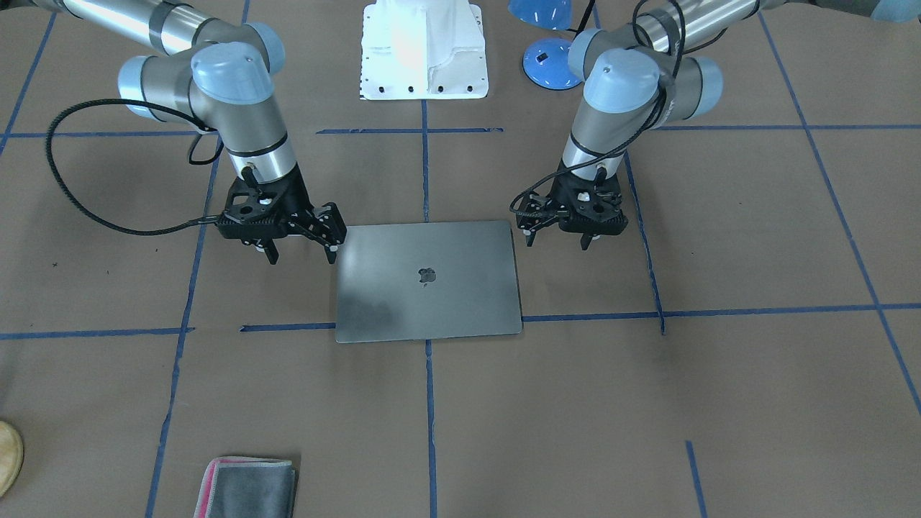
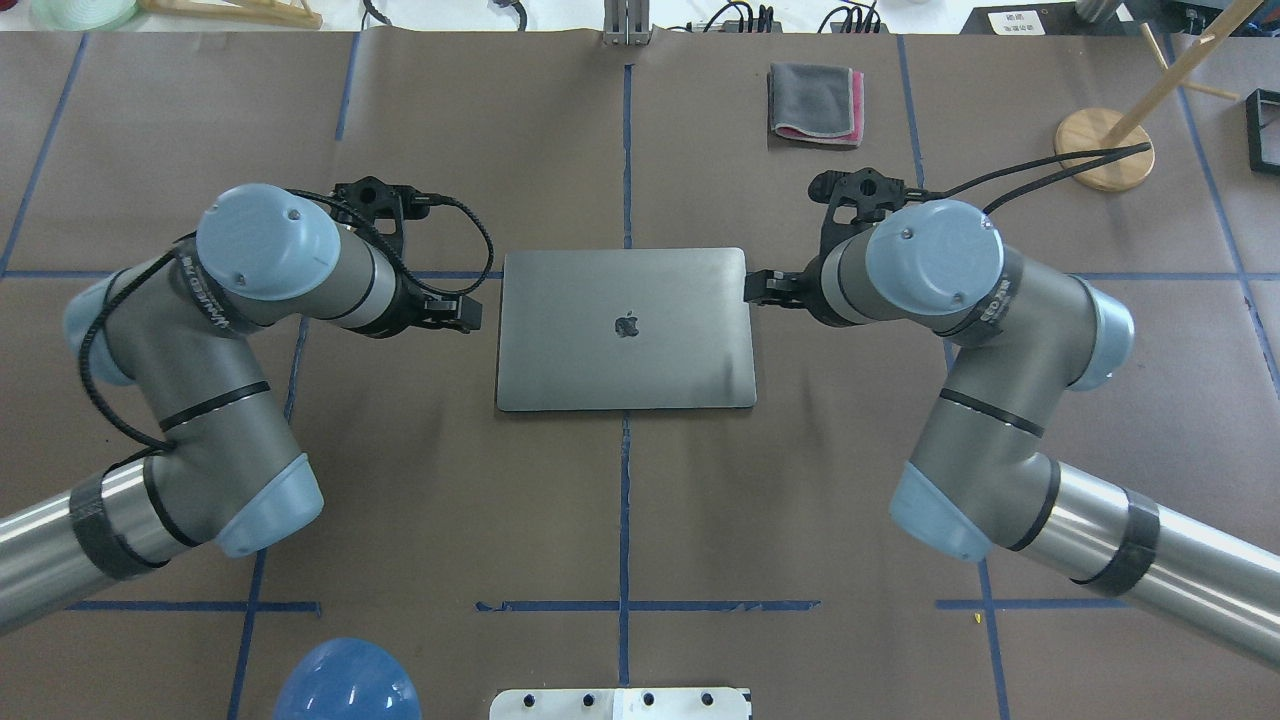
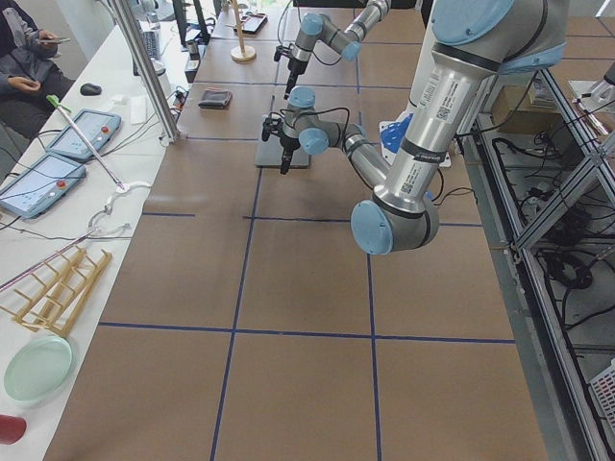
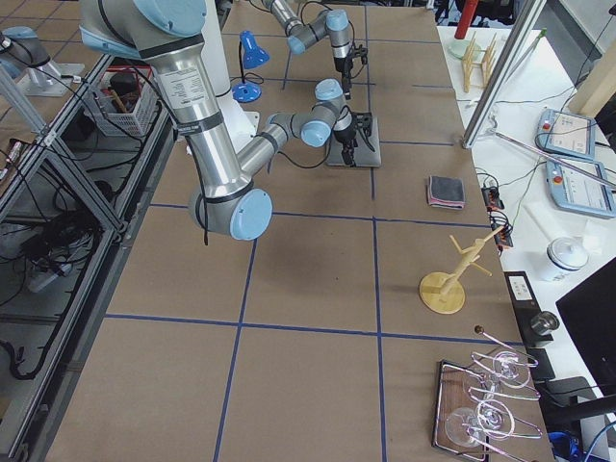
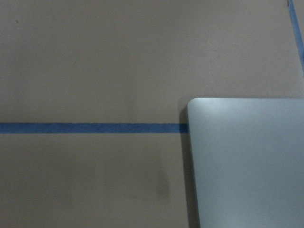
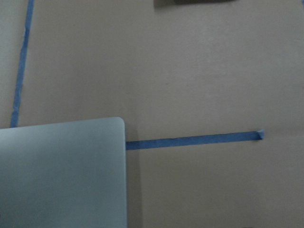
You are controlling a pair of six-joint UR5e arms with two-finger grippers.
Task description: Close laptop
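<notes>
**Fig. — Laptop (image 1: pixel 429 280) shut flat on the table (image 1: pixel 647 403), logo up, between the two grippers.**
I see the left gripper (image 1: pixel 557 241) and the right gripper (image 1: pixel 302 253) pointing down, fingers spread wide and empty. The lid lies just inboard of each gripper, one short edge beside each inner fingertip. They do not touch.

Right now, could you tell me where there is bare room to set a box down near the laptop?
The stretch between the laptop and the robot's base is bare, as is the strip between laptop and cloth. Its two short sides are crowded: the left gripper and right gripper hover there.
</notes>
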